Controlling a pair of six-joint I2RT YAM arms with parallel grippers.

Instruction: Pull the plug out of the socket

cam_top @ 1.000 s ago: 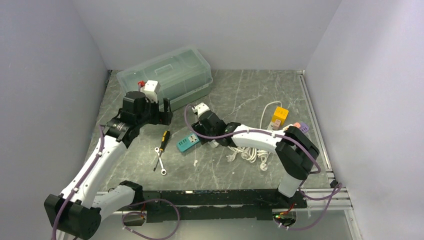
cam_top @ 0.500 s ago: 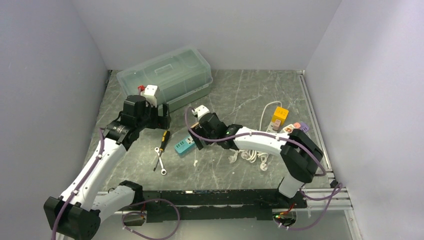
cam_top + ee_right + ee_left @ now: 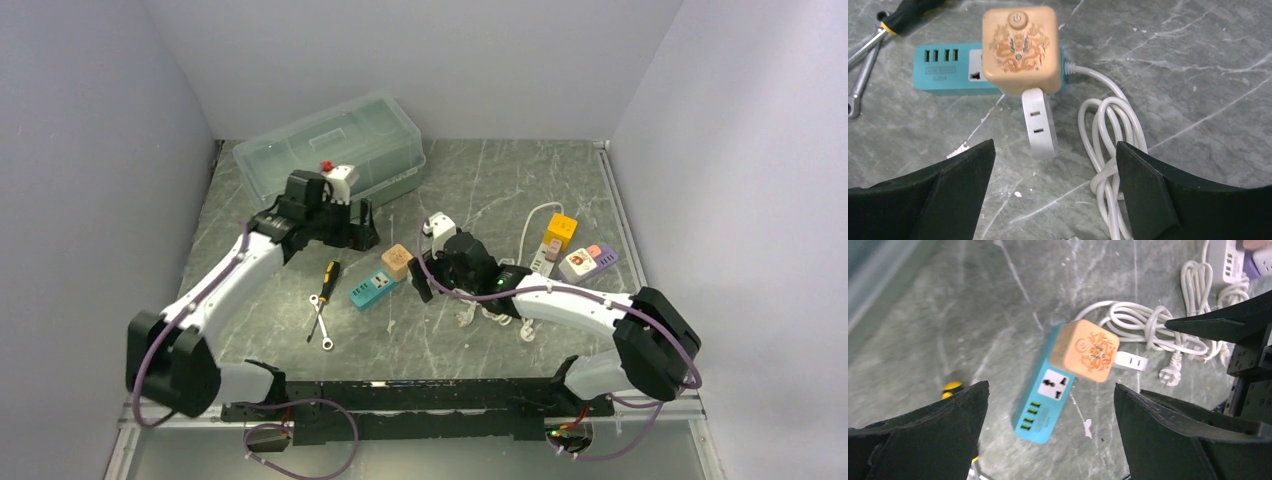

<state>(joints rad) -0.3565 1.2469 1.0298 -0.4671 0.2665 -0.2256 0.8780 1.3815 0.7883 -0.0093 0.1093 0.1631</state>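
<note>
1. Peach in colour, the cube plug (image 3: 397, 261) sits pushed into the teal socket strip (image 3: 372, 288), which lies flat on the grey marbled desk (image 3: 500, 180) between the 2 arms.
2. The right wrist view shows the cube's (image 3: 1019, 47) top face printed with a power symbol above an ornate dragon-like motif; no brand name is legible on it.
3. The socket strip (image 3: 955, 70) shows 4 USB slots in a row and a small grey label under them, its writing too small to read. In the left wrist view the strip (image 3: 1045, 395) also shows 1 free white outlet beside the cube (image 3: 1084, 351).
4. A white tab (image 3: 1038, 122) with 2 slots sticks out from under the cube, next to a coiled white cable (image 3: 1113, 135) that runs from the strip's end.
5. The left jaws hang above the strip, spread wide and holding nothing, their fingers (image 3: 923, 435) well apart from the cube.
6. The right jaws are likewise spread wide and empty, their fingers (image 3: 923, 190) framing the cube from the other side without touching it.
7. A screwdriver (image 3: 327, 275) and a wrench (image 3: 320, 322) lie just left of the strip; a clear lidded bin (image 3: 335, 145) stands at the far left.
</note>
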